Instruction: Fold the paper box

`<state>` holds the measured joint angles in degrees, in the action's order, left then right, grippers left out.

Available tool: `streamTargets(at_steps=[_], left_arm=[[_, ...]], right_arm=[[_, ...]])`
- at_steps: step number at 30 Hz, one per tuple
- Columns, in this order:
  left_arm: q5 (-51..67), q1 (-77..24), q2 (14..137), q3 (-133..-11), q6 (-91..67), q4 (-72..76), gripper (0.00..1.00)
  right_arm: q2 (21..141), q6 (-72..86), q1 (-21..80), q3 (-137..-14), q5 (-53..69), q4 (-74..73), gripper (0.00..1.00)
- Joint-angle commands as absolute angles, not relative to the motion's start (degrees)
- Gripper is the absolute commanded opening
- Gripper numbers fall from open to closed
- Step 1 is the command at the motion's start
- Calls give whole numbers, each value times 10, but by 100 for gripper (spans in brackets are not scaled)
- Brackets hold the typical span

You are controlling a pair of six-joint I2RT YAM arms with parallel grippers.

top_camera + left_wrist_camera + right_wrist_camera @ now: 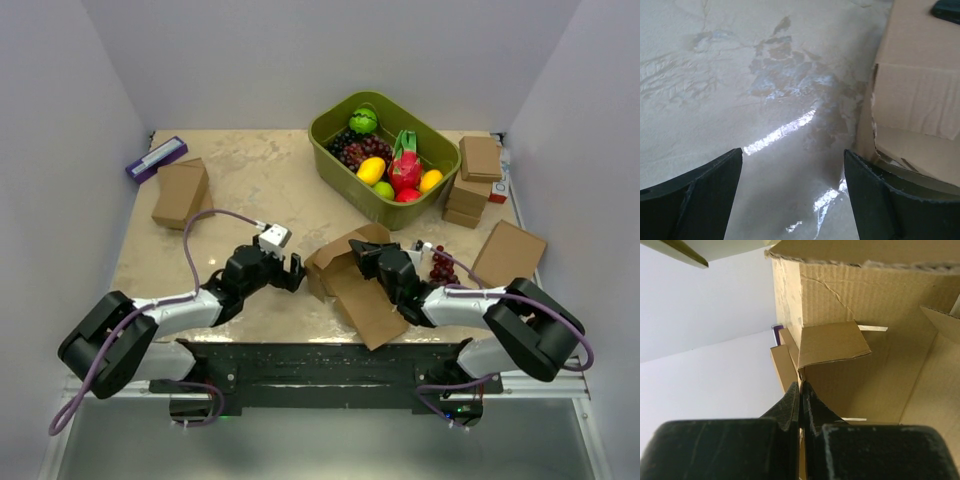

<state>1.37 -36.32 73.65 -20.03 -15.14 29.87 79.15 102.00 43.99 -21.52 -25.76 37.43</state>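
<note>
The paper box point(352, 283) is a brown die-cut cardboard piece, half-folded, lying at the middle front of the table with one long panel toward the near edge. My right gripper point(366, 257) is shut on a side wall of it; in the right wrist view the fingers point(801, 400) pinch the cardboard edge, with the box's inside point(875, 365) to the right. My left gripper point(294, 270) is open and empty, just left of the box. In the left wrist view its right finger point(890, 200) sits next to the box's side point(915, 100), over bare table.
A green bin point(381, 158) of toy fruit stands at the back. Grapes point(441, 265) lie by my right arm. Stacked brown boxes point(474, 180) and a flat box point(508, 253) are at right. A brown box point(180, 192) and a purple item point(156, 158) are at back left.
</note>
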Motion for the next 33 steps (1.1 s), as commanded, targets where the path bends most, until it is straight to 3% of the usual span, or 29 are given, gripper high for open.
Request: streamTargets(at_steps=[1, 16, 33], left_arm=[[45, -398, 722, -200, -106, 353, 86], [13, -446, 722, -177, -126, 392, 85], [76, -448, 698, -161, -113, 410, 84]], right_arm=[[812, 1015, 441, -220, -265, 359, 0], [805, 961, 442, -214, -275, 362, 0], [755, 781, 442, -131, -274, 527, 0]])
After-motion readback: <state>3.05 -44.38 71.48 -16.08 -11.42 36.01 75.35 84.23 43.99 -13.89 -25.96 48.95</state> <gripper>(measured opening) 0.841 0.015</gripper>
